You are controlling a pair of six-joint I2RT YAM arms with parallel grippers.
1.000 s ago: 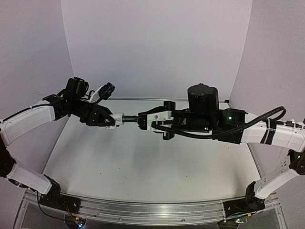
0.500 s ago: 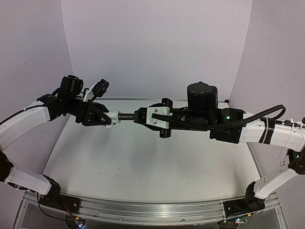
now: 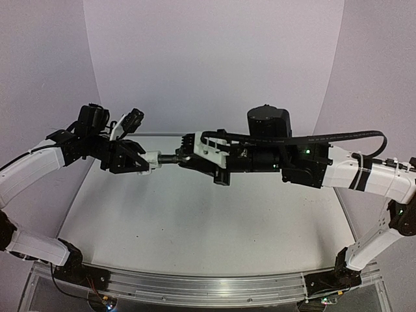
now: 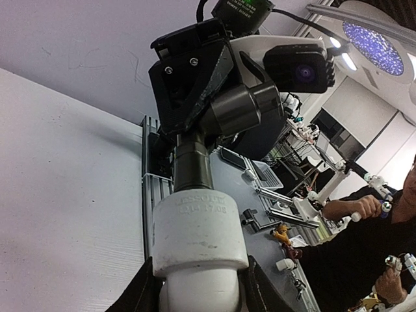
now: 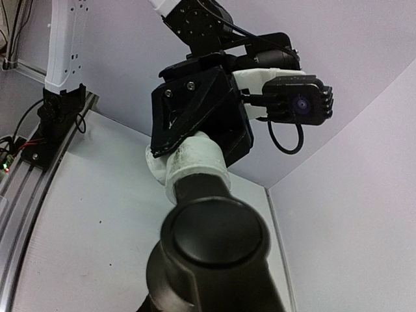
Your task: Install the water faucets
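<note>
Above a white table (image 3: 195,227) backed by lilac walls (image 3: 214,65), the left gripper (image 3: 144,160) reaches inward, clamping the white fitting (image 3: 152,157). The right gripper (image 3: 187,156) meets it level, clamped on the dark tap (image 3: 170,158).

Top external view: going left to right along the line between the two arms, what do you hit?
In order: left gripper → white fitting → dark faucet → right gripper.

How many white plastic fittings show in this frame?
1: the white fitting, clamped mid-air in the left gripper, meeting end-on the dark faucet held by the right gripper. No other shows.
</note>
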